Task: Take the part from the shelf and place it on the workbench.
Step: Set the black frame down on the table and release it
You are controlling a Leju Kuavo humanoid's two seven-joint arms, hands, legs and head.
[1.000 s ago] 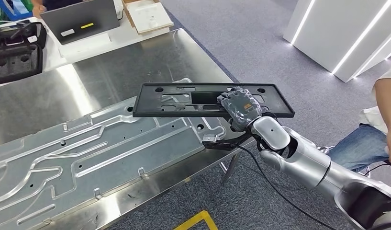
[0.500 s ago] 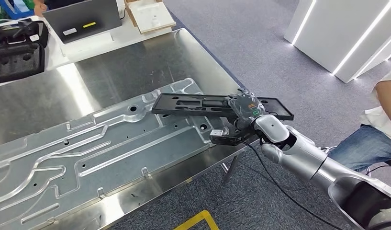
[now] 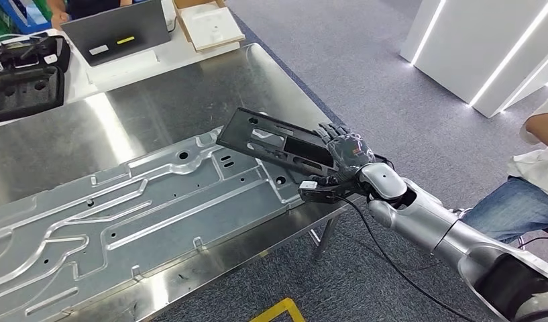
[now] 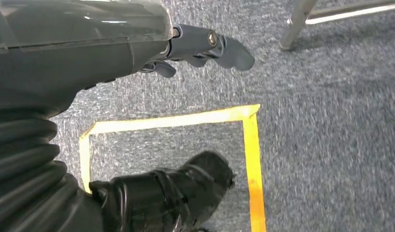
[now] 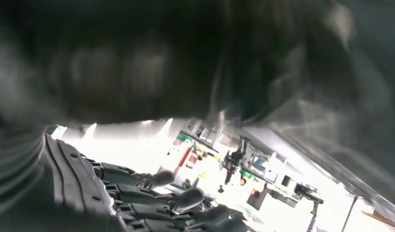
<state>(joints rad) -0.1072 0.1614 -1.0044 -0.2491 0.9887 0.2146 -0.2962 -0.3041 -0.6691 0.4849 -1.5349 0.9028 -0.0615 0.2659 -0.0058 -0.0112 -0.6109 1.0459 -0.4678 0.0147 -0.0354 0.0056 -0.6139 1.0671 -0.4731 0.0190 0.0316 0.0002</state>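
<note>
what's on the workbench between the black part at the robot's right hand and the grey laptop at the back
In the head view, only bare steel workbench lies between the black part at the right hand and the laptop.

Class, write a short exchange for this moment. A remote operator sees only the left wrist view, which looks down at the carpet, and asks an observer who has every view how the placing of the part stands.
Operator: Is the part in hand?
Observer: No. The right hand is open, its fingers spread over the black part.
Operator: Is it down on the workbench yet?
Observer: Not flat. It is tilted above the workbench, far end lower. I cannot tell whether that end touches.
Operator: What lies under it?
Observer: A large metal panel covers much of the bench, and the part's far end is over the panel's edge.
</note>
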